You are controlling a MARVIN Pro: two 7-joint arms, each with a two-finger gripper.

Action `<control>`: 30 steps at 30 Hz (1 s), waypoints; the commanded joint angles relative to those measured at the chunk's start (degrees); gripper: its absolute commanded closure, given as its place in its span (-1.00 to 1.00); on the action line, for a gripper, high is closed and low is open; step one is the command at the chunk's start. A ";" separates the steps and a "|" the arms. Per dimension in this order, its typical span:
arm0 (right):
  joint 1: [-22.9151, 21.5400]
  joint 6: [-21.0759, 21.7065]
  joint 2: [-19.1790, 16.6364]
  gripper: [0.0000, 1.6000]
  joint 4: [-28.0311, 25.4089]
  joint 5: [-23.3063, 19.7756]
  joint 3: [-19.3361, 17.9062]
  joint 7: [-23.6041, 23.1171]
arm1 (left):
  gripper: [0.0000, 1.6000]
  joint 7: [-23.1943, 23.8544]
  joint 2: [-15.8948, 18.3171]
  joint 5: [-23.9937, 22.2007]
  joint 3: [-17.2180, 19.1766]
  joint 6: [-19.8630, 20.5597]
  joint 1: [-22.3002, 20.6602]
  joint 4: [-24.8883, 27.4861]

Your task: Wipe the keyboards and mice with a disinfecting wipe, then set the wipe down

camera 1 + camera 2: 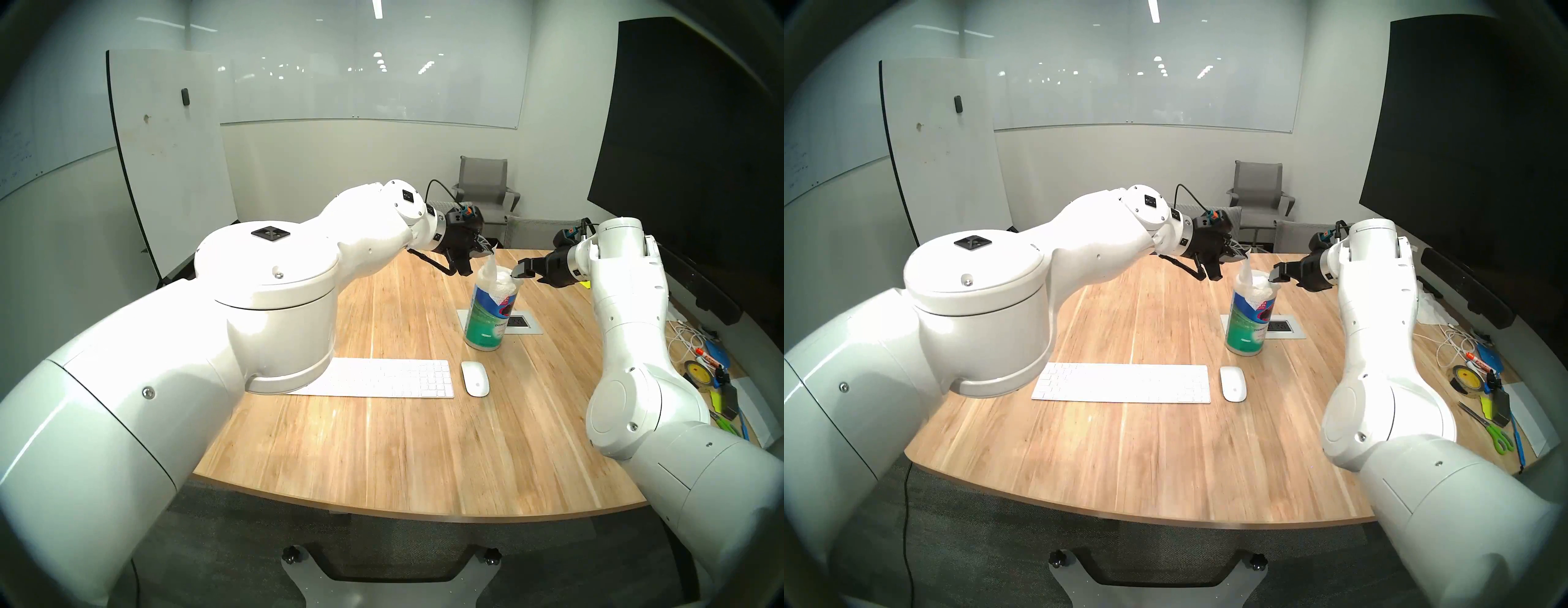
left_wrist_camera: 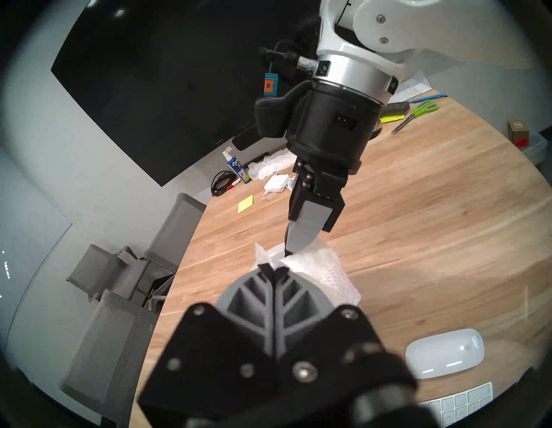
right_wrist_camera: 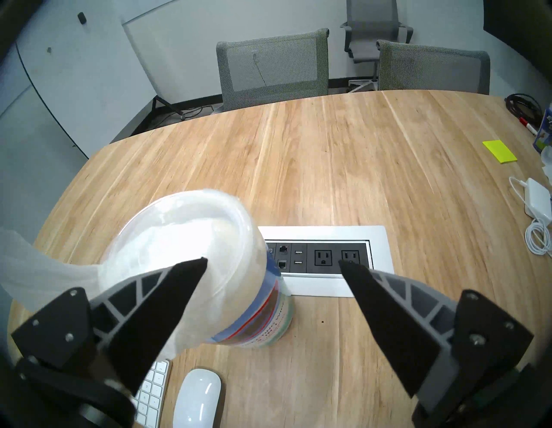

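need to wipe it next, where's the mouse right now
In the head view the mouse lies flat on the table, just right of the keyboard and in front of the wipe canister.

Things on the table

The keyboard (image 1: 382, 379) lies near the front of the table (image 1: 382, 458), with the mouse (image 1: 474, 378) just beside it on the right. Behind the mouse stands the canister (image 1: 488, 314), upright. A wipe (image 1: 488, 265) sticks up out of its top. The outlet panel (image 1: 524, 322) is behind the canister, to the right.
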State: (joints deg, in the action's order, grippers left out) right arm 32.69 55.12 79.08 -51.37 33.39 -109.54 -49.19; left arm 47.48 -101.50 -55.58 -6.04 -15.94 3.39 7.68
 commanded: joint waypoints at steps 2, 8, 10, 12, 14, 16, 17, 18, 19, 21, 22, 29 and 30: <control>-1.24 -0.12 -0.35 -1.00 -0.82 -0.20 0.25 -0.65 | 1.00 2.36 0.57 -2.75 2.89 0.51 -1.57 0.32; -1.24 -0.12 -0.47 -1.00 -0.83 -0.27 0.45 -0.82 | 1.00 5.36 1.20 -4.00 4.52 1.34 -1.89 0.65; -1.24 -0.12 -0.52 -1.00 -0.83 -0.31 0.53 -0.89 | 1.00 6.37 1.48 -4.47 5.11 1.60 -1.97 0.69; -1.24 -0.12 -0.57 -1.00 -0.84 -0.36 0.62 -0.95 | 1.00 7.40 1.73 -5.13 5.90 1.94 -1.91 0.76; -1.23 -0.12 -0.62 -1.00 -0.84 -0.41 0.70 -1.02 | 1.00 8.38 1.95 -5.56 6.46 2.07 -1.68 0.80; -1.22 -0.12 -0.68 -1.00 -0.85 -0.47 0.79 -1.08 | 1.00 9.22 2.14 -6.09 7.11 2.22 -1.27 0.79; -1.22 -0.12 -0.70 -1.00 -0.85 -0.49 0.83 -1.11 | 1.00 9.50 2.24 -6.23 7.31 2.17 -1.07 0.75; -1.22 -0.12 -0.73 -1.00 -0.85 -0.52 0.86 -1.13 | 1.00 9.75 2.33 -6.29 7.43 2.12 -0.91 0.72; -1.21 -0.12 -0.75 -1.00 -0.85 -0.55 0.90 -1.14 | 1.00 10.04 2.44 -6.68 7.87 2.20 -0.68 0.66; -1.21 -0.12 -0.78 -1.00 -0.85 -0.60 0.96 -1.16 | 1.00 10.55 2.71 -6.90 8.19 2.14 -0.45 0.56; -1.21 -0.12 -0.80 -1.00 -0.85 -0.63 1.00 -1.17 | 1.00 10.85 2.84 -7.05 8.42 2.16 -0.35 0.51; -1.18 -0.12 -0.94 -1.00 -0.84 -0.86 1.24 -1.21 | 1.00 13.88 4.02 -8.72 10.47 2.80 0.33 0.41; -1.18 -0.12 -0.96 -1.00 -0.84 -0.89 1.26 -1.21 | 1.00 14.43 4.26 -9.18 10.97 2.88 0.49 0.41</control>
State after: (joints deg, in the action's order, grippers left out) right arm 32.71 55.12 78.50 -51.33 32.85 -108.41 -49.28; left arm 59.70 -98.26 -62.40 2.66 -13.32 4.27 8.18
